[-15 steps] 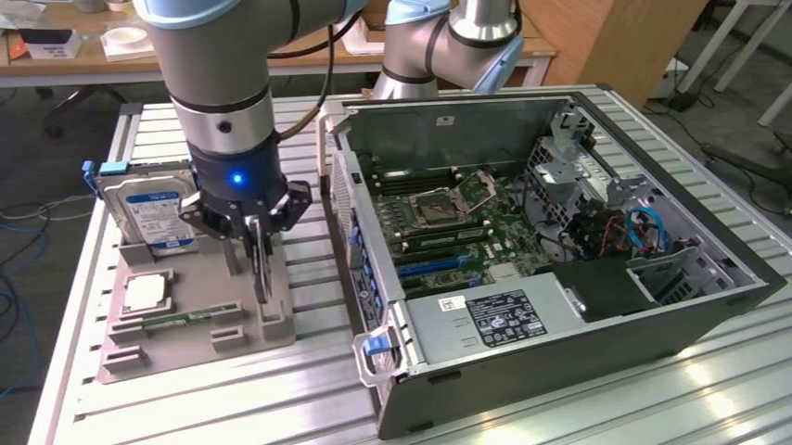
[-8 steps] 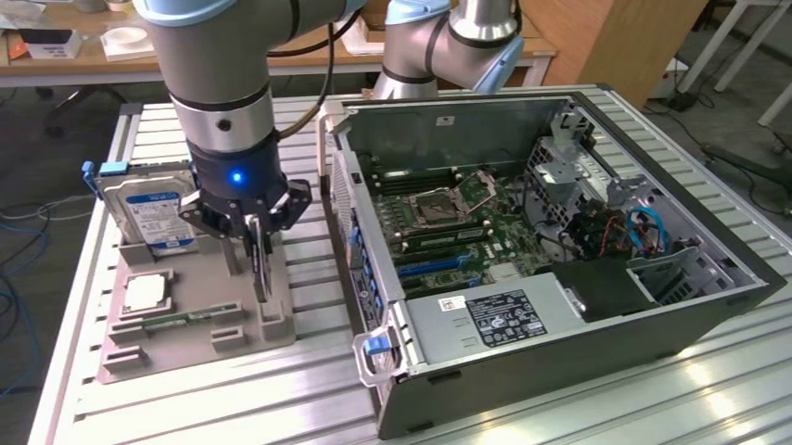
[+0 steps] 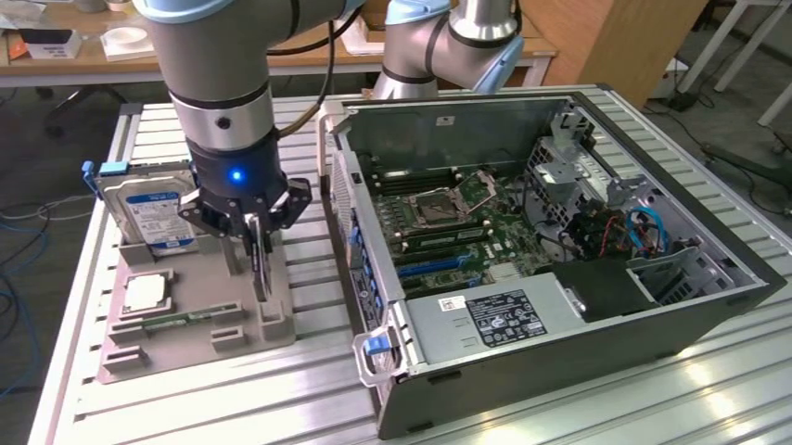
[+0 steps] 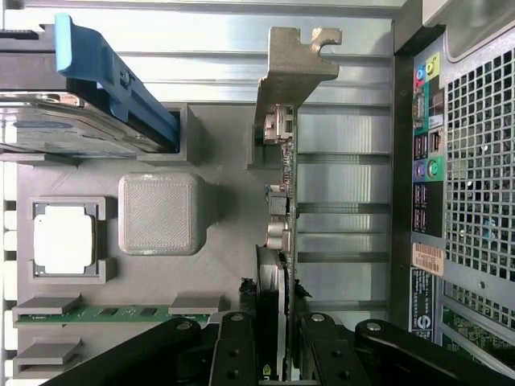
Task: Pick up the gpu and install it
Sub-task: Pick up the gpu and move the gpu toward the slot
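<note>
Tool (image 4: pixel 271 366) gripping upright gpu (image 4: pixel 282 205), grey holder (image 4: pixel 217 137) beneath

exterior view high, angled down, wrist view close above, shared grey tray (image 3: pixel 204 345) (image 4: pixel 225 201)

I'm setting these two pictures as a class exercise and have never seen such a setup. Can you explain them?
This is a robot arm with a two-fingered hand. One picture comes from a camera off to the side; the other from a camera on the wrist, looking past the hand. On the slatted metal table sit a grey holder and an open computer case. The holder carries a hard drive, a processor chip, a memory stick and the gpu, standing on edge. The hand is closed on the gpu.
</note>
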You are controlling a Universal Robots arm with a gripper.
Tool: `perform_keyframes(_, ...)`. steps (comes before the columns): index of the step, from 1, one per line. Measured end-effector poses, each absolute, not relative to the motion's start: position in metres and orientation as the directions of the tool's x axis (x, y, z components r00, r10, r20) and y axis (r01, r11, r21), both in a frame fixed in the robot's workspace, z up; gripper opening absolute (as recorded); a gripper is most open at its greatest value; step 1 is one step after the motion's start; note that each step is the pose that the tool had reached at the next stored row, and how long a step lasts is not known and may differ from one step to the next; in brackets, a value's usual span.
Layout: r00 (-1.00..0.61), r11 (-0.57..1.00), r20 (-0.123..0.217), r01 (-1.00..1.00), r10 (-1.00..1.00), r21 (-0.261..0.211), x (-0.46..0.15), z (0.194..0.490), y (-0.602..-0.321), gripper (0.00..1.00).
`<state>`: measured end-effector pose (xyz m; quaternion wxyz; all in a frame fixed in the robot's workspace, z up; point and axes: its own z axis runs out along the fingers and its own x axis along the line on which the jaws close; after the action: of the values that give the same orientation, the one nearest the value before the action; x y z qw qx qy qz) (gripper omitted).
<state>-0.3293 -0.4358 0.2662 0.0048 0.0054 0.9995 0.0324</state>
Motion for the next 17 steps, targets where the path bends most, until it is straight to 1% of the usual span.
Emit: perform_keyframes(17,-1.000,0.996,-0.009,0.011,0.011,0.090,-0.3293,0.2746,-0.4358,0.27)
